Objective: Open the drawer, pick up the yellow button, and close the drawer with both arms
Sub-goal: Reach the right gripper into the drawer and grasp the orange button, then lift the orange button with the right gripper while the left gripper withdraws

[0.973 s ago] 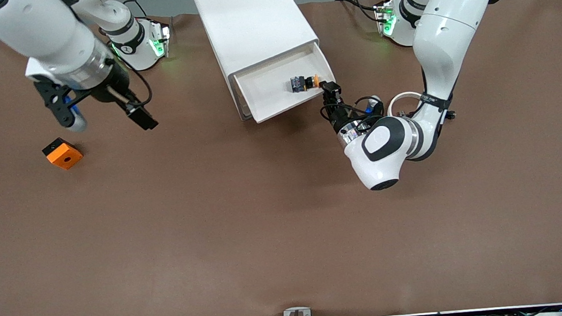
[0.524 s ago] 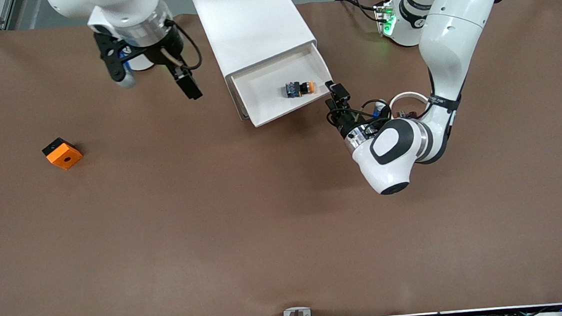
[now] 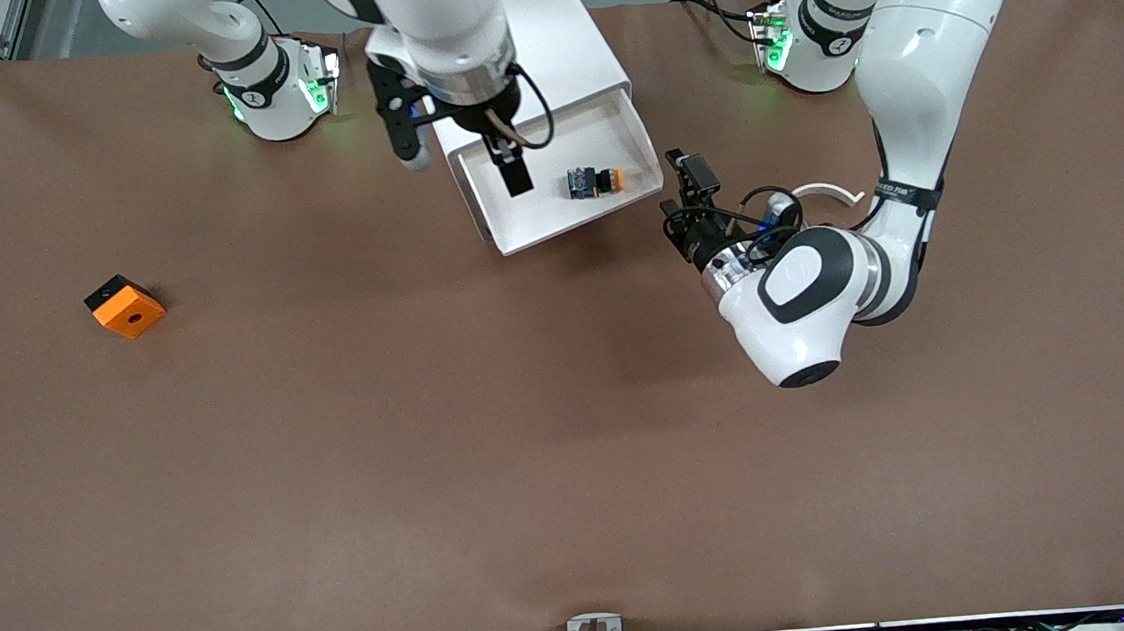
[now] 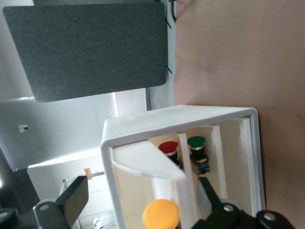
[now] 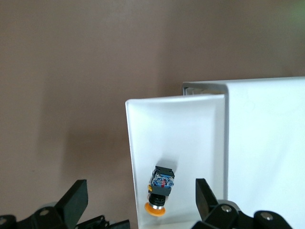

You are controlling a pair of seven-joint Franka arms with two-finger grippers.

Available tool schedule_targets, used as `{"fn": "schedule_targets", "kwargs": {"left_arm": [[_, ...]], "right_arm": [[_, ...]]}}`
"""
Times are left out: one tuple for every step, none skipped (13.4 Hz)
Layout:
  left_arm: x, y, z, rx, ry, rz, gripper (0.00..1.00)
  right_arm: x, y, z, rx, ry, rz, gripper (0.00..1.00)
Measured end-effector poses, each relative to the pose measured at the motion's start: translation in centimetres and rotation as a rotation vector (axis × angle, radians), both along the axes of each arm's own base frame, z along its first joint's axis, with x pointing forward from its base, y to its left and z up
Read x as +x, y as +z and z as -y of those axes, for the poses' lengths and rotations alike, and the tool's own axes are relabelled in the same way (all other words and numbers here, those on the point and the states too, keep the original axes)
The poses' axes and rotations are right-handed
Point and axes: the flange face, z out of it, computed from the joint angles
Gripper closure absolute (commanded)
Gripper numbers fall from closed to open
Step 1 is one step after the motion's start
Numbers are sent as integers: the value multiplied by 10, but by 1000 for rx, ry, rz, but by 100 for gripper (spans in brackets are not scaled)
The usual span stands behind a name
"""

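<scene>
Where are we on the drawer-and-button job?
Done: the drawer is pulled out. In hand: nothing; the button lies in it, the right pincer open above the drawer, the left pincer open beside it. Left: grasp the button, lift it out, close the drawer.

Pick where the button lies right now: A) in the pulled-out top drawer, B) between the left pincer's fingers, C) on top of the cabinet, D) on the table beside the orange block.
A: the button lies on the floor of the open drawer, with neither pincer touching it.
</scene>
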Motion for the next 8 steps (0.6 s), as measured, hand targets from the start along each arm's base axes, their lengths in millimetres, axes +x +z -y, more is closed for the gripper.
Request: {"fn": "schedule_targets", "kwargs": {"left_arm": [[1, 8, -2, -33, -14, 30, 0], [2, 16, -4, -65, -36, 67, 0], [3, 23, -8, -98, -67, 110, 0], [4, 31, -11, -130, -97, 152, 0], [6, 40, -15, -160, -127, 192, 0], [7, 46, -20, -188, -160, 231, 0], [9, 51, -26, -218, -196, 269, 0], [11, 55, -33, -254, -236, 304, 0]], "right_arm": [[-2, -11, -11, -13, -8, -9, 0], [-5, -21, -19, -23, -16, -19, 0], [-9, -27, -27, -27, -21, -30, 0], [-14, -31, -33, -24, -20, -43, 0], [-18, -34, -37, -22, -21, -54, 0], [-21, -35, -40, -22, -25, -59, 0], [-23, -38, -43, -26, -31, -63, 0], [-25, -42, -46, -32, -34, -69, 0]]}}
